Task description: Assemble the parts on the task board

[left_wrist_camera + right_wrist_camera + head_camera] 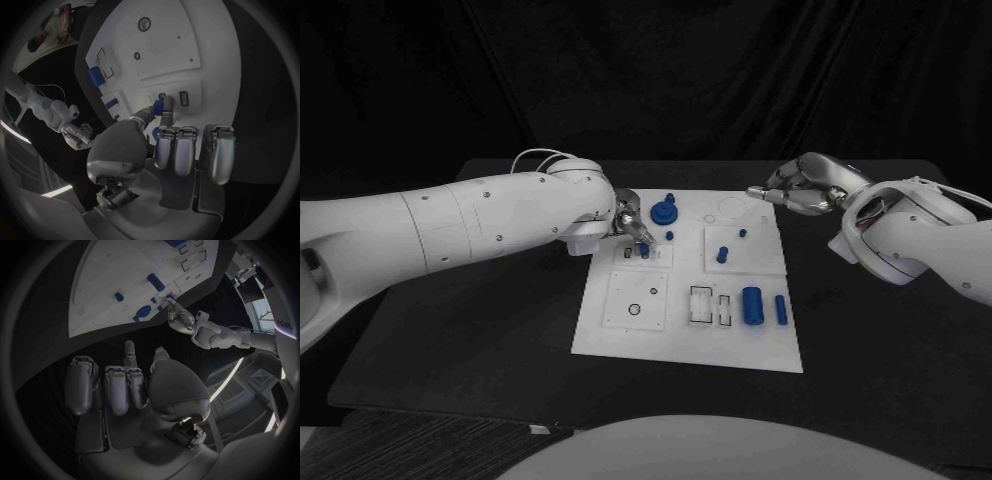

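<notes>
— Left robot hand (630, 222), what is it gripping?
— It is pinching a small blue part (158, 105) between thumb and finger, over the task board (625, 335) near its far left slots.
— And the right robot hand (795, 187)?
— Hovering beyond the board's far right corner, fingers curled, holding nothing.

A black table (473, 340) before a dark curtain (646, 70).

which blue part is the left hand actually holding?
The small blue part pinched at the left hand's fingertips, over the task board's far-left slots. Every other blue part sits on the board untouched.
</notes>
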